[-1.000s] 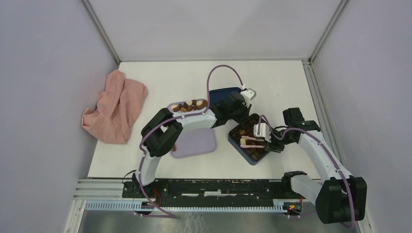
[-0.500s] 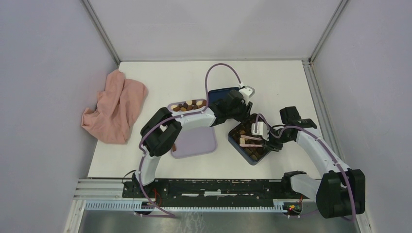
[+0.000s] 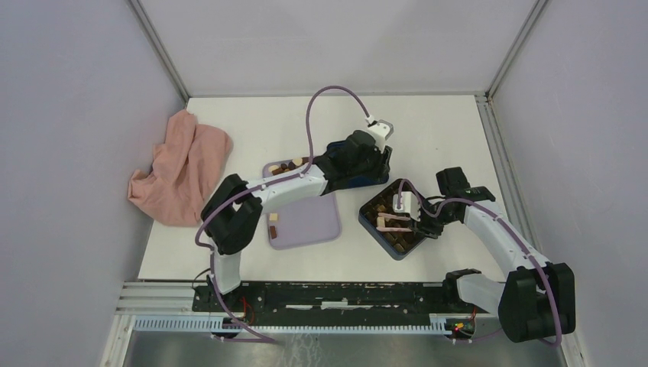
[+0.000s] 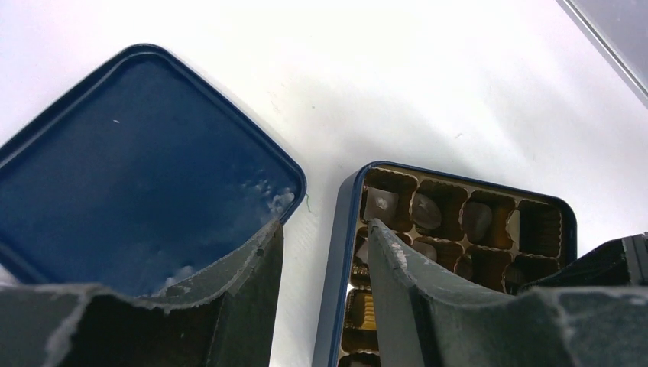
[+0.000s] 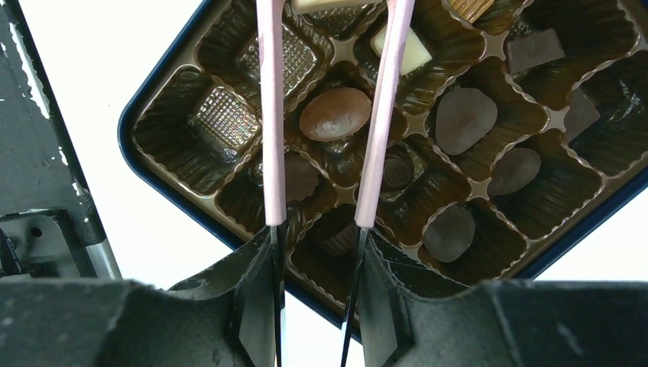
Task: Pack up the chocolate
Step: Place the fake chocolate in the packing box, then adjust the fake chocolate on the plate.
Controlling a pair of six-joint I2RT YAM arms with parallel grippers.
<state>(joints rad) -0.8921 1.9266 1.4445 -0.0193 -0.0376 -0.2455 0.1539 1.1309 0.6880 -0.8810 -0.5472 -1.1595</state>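
Several chocolate pieces point(image 3: 289, 165) lie at the far end of the lilac tray point(image 3: 313, 222), and two pieces lie near its left edge. The dark blue box point(image 3: 369, 226) holds more pieces in its brown compartments, among them a mid-brown oval point(image 5: 335, 113). My right gripper point(image 5: 317, 245) is shut on pink tongs point(image 5: 271, 115) held over the box point(image 5: 153, 153). A cream piece point(image 5: 336, 4) sits between the tong tips at the frame's top edge. My left gripper point(image 4: 325, 245) is open and empty, above the gap between the blue lid point(image 4: 137, 168) and the box point(image 4: 348, 229).
A crumpled pink cloth point(image 3: 182, 168) lies at the table's left edge against the wall. The blue lid lies just behind the box, mostly under my left arm point(image 3: 290, 183), which crosses over the tray's far end. Grey walls close in three sides.
My left arm has risen and moved slightly back. My right gripper with the tongs has barely moved over the box.
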